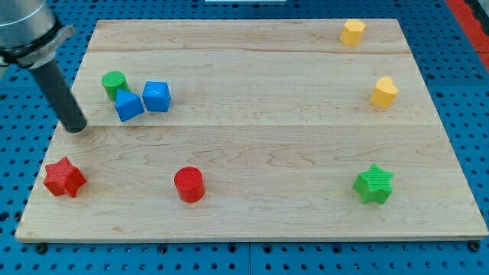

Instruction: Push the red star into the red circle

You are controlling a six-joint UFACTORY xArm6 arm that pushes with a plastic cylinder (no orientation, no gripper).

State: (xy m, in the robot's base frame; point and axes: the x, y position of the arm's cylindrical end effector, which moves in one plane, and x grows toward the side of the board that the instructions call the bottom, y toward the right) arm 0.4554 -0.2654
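The red star [63,178] lies near the board's bottom left corner. The red circle [189,185], a short cylinder, stands to its right along the bottom edge, well apart from it. My tip [76,127] rests on the board at the left edge, above the red star and a little to its right, touching no block.
A green cylinder [114,84] and two blue blocks [128,106] [157,96] cluster right of my tip. A yellow hexagon-like block [352,33] and a yellow heart-like block [384,92] sit at upper right. A green star [374,184] lies at lower right. The wooden board [260,221] sits on a blue pegboard.
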